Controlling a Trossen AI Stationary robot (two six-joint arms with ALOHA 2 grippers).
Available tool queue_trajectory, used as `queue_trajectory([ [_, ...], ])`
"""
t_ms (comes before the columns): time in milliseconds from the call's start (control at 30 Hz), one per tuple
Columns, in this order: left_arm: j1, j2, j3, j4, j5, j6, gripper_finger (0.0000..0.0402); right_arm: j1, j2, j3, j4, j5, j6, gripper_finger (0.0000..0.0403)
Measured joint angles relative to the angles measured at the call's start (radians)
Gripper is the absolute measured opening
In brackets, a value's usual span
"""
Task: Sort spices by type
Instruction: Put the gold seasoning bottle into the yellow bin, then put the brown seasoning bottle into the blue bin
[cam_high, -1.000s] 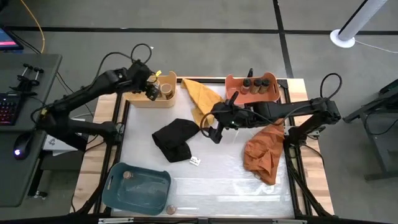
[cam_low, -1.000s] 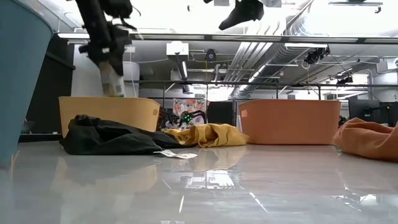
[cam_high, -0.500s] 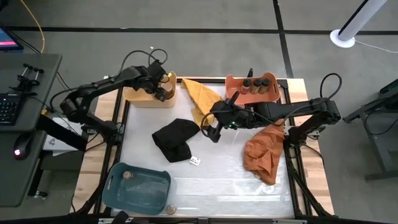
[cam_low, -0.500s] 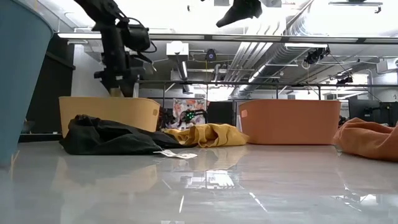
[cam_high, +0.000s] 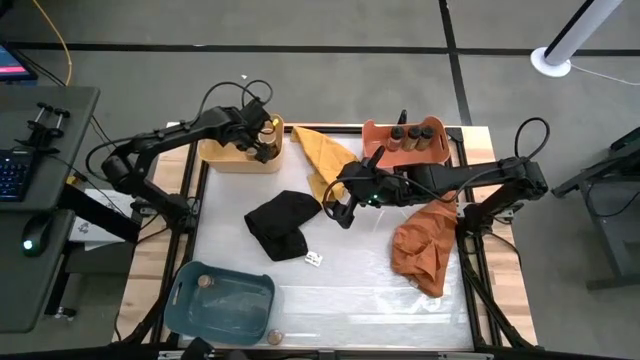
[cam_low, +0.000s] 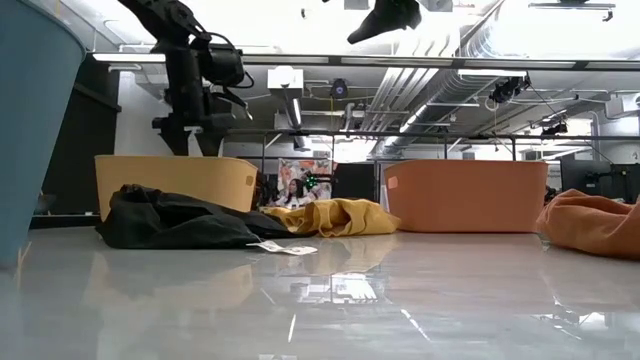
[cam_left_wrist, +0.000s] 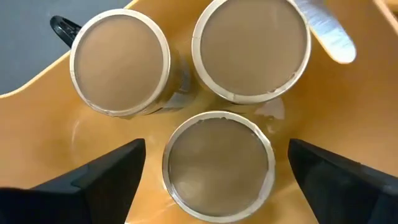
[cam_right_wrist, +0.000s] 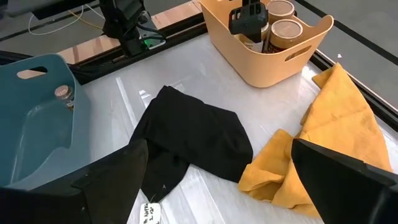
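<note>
My left gripper (cam_high: 262, 143) hangs open over the yellow bin (cam_high: 225, 158) at the table's far left. In the left wrist view its fingers stand on either side of a tan-topped spice jar (cam_left_wrist: 217, 165) without touching it. Two more tan-topped jars (cam_left_wrist: 119, 62) (cam_left_wrist: 252, 46) stand beside it on the bin's floor. My right gripper (cam_high: 345, 208) hovers open above the table's middle, beside the black cloth (cam_high: 280, 224). Three dark-topped jars (cam_high: 412, 133) stand in the orange bin (cam_high: 375, 148). One jar (cam_high: 205, 283) sits in the blue bin (cam_high: 250, 310), and another (cam_high: 275, 337) stands at the near edge.
A yellow cloth (cam_high: 322, 155) lies between the yellow and orange bins. An orange cloth (cam_high: 425, 248) is heaped at the right. A small white label (cam_high: 313, 259) lies near the black cloth. The near middle of the table shows bare, shiny surface.
My left gripper carried a tan-topped jar a little to the right over the yellow bin, lowered it in beside the two others, then opened and let go. The jar now stands in the bin. My right arm kept still.
</note>
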Motion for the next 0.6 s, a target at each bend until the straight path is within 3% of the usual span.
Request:
queue_trajectory([
  [167,0.000,-0.038,0.000,-0.001,0.003,0.000,0.0384,0.000,0.000,0.000,0.000,0.002,-0.001,0.0391],
  [367,-0.017,-0.216,0.000,0.001,0.077,-0.013,0.0386,-0.003,0.000,0.000,0.000,0.002,-0.008,0.0391],
  [600,-0.207,-0.509,0.002,0.108,0.175,-0.116,0.0387,-0.010,0.000,0.000,0.000,0.002,-0.015,0.0391],
])
